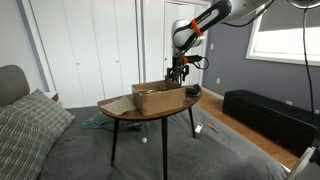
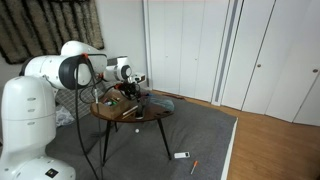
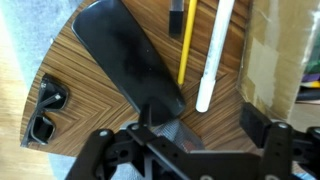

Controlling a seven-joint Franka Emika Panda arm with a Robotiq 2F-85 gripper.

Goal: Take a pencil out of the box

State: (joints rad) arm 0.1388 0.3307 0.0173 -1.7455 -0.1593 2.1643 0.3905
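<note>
- Wide-spread, empty claw [image 3: 187, 142] over round table [image 3: 85, 95] of striped wood grain.
- Low brown cardboard box [image 1: 157, 97] on that table, beside claw.
- Thin yellow pencil [image 3: 185, 45] flat on wood, between glossy black slab [image 3: 125, 55] and white tube [image 3: 213, 55].

Home room, closet doors [image 2: 190, 45], plaid cushion [image 1: 30, 135], carpet [image 1: 220, 160]

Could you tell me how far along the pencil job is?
Done: possibly nothing. A yellow pencil lies on the table outside the box, origin unclear. In hand: nothing; the gripper hangs open and empty. Left: reaching into the box, lifting a pencil out.
</note>
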